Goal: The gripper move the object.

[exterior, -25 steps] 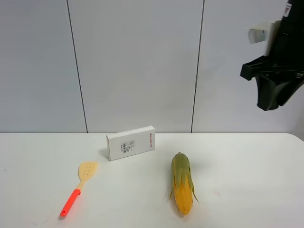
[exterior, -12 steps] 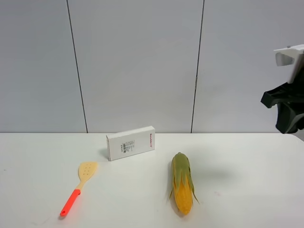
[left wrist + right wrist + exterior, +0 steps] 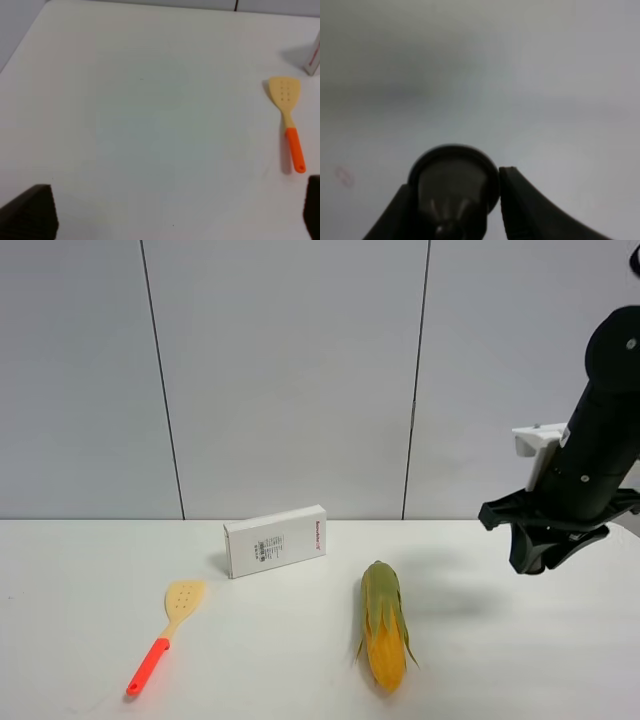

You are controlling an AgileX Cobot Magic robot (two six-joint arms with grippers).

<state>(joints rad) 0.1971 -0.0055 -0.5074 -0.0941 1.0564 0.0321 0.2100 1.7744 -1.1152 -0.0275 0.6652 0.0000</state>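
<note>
My right gripper (image 3: 528,558) hangs on its black arm above the table's right side, to the right of the corn cob (image 3: 384,625). In the right wrist view the gripper (image 3: 454,210) is shut on the object, a small dark capsule with a flared round rim (image 3: 452,172), held between the two black fingers (image 3: 517,200) over bare white table. The capsule does not show in the exterior view. My left gripper (image 3: 170,212) is open and empty, its fingertips (image 3: 30,212) wide apart above the table's left part.
A white box (image 3: 275,540) stands at the back middle. An orange-handled yellow spatula (image 3: 165,635) lies to the left, and also shows in the left wrist view (image 3: 289,120). The white table (image 3: 500,660) ends at a grey panelled wall.
My right arm has come down from the upper right corner to just above the table and shifted a little left. Corn, box and spatula have not moved.
</note>
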